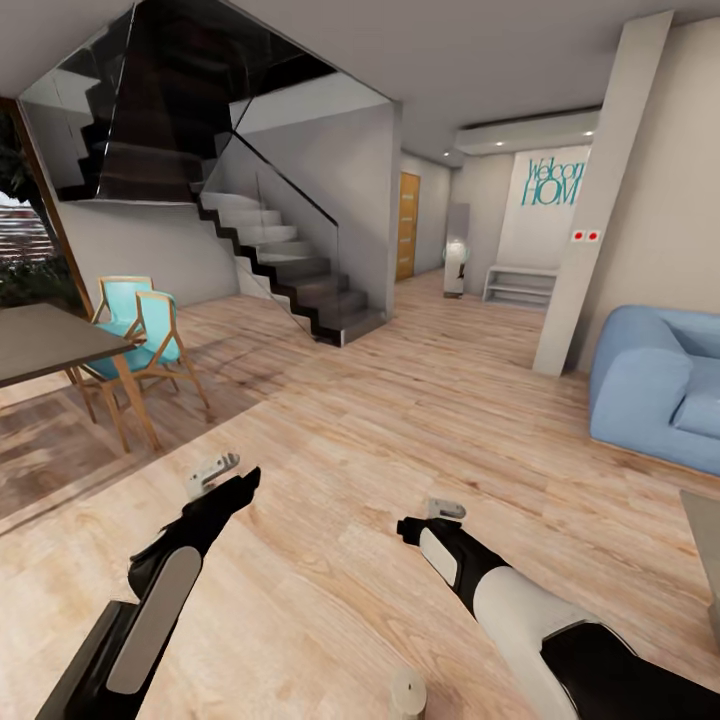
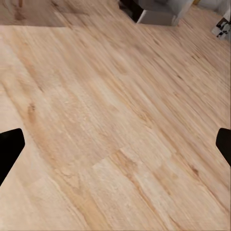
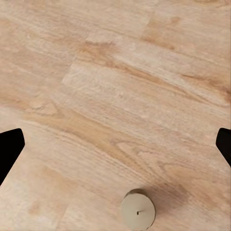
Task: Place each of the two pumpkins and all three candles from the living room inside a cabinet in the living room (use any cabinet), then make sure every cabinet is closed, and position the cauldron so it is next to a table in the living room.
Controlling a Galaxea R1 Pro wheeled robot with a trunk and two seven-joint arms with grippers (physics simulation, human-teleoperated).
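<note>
Candle [image 1: 408,692] stood upright on the floor [image 1: 330,430], close under my right hand [image 1: 432,520] and nearer it than my left hand [image 1: 222,478]. Both hands hung spread and empty. Open boards lay all around; farther off stood chairs [image 1: 140,340], stairs [image 1: 290,270] and a blue sofa [image 1: 660,385].

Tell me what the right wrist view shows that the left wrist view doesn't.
The right wrist view alone has a candle standing upright on the floor, its wick tip visible from above. The left wrist view alone has the foot of the staircase at the far edge. Both share the pale wooden floor and dark pincer fingertips spread wide, holding nothing.
</note>
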